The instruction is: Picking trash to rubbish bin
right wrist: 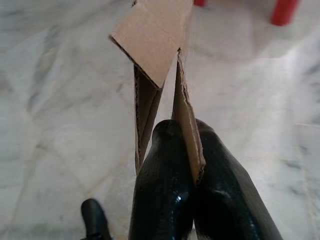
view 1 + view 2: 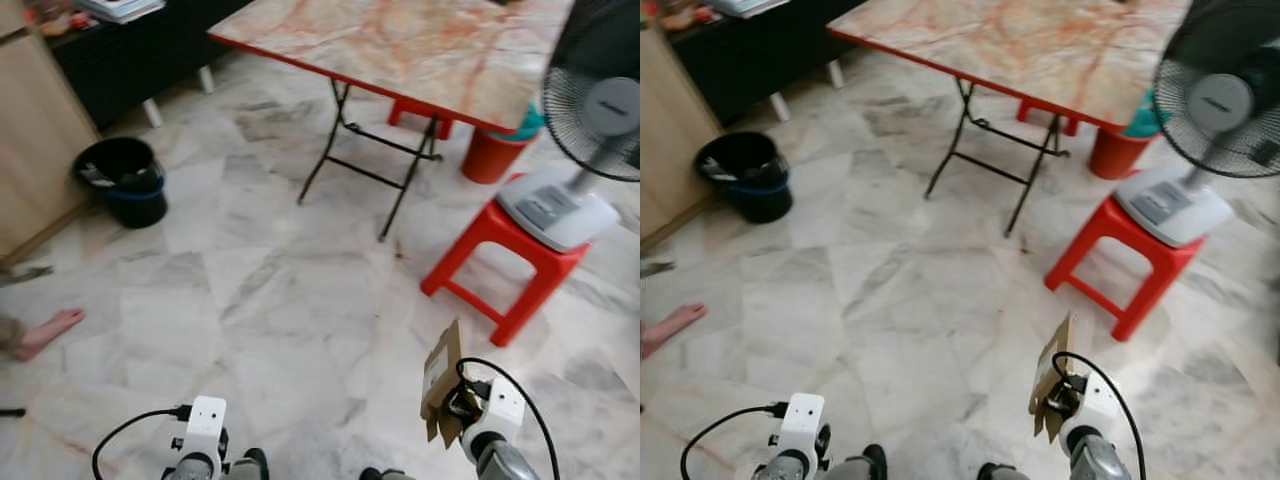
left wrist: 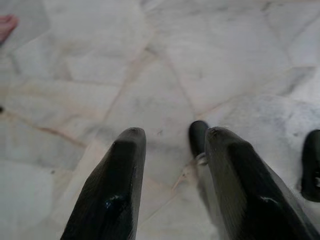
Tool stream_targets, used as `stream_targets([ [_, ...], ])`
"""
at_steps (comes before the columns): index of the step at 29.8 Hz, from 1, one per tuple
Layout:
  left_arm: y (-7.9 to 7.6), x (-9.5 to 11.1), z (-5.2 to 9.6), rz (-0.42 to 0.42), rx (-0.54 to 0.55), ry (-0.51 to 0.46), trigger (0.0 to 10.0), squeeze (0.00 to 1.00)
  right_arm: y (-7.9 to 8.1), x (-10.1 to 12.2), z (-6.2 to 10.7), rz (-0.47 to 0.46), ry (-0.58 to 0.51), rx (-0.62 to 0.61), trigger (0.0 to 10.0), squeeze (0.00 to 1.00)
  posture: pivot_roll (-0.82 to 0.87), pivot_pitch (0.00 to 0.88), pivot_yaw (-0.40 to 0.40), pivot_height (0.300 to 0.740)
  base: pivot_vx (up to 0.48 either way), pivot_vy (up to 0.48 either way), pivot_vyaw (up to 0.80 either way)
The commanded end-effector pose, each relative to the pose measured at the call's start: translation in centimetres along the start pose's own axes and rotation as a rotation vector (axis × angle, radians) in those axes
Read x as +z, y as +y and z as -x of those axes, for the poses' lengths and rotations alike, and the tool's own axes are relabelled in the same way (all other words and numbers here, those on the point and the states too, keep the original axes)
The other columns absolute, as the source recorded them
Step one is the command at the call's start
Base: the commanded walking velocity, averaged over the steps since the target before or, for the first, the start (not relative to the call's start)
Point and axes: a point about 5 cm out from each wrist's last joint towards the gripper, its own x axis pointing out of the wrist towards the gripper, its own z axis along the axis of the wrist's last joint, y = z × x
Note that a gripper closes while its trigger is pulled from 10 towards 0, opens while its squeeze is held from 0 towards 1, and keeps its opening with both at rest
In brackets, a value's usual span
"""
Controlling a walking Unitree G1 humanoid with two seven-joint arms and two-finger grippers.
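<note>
Marble floor (image 2: 300,300), unreadable-labelled cardboard (image 2: 441,380) in right tool (image 1: 186,150)

I see marble-tiled floor (image 2: 280,300); black rubbish bin (image 2: 125,180) stands on it at my left by wooden cabinet (image 2: 30,140); folding table (image 2: 420,45) ahead; red stool (image 2: 500,265) right, carrying fan (image 2: 585,130); red bucket (image 2: 492,155) behind stool; a person's bare foot (image 2: 45,332) far left.

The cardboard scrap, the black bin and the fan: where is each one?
cardboard scrap (image 1: 157,35), right wrist view, on its flat upper flap.
black bin (image 2: 122,178), left eye view, on its dark rim and liner.
fan (image 2: 605,100), left eye view, on its grey hub.
</note>
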Motion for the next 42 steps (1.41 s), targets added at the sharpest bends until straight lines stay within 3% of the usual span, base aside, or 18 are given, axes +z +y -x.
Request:
stream_targets([
  [1,-0.2,-1.0,0.3,0.003,-0.001,0.040,10.0,0.00,-0.4,-0.5,0.3,-0.012,0.006,-0.012,10.0,0.00,-0.10,0.207,-0.016,0.740,0.000,0.000,0.80],
  [18,-1.1,-0.7,0.2,-0.010,-0.038,0.037,10.0,0.00,-0.8,-0.5,0.4,0.001,0.011,-0.017,10.0,0.00,-0.12,0.203,-0.013,0.740,0.000,0.000,0.80],
  [35,-0.7,-0.3,0.0,0.026,-0.019,0.033,10.0,0.00,-0.2,0.5,-0.2,0.002,0.008,-0.014,10.0,0.00,-0.06,0.206,-0.058,0.740,0.173,0.000,0.00],
  [42,-0.6,-0.4,0.1,0.050,0.000,0.037,10.0,0.00,-0.6,0.6,-0.1,0.054,0.015,-0.038,10.0,0.00,-0.03,0.204,-0.081,0.740,0.325,0.000,0.16],
])
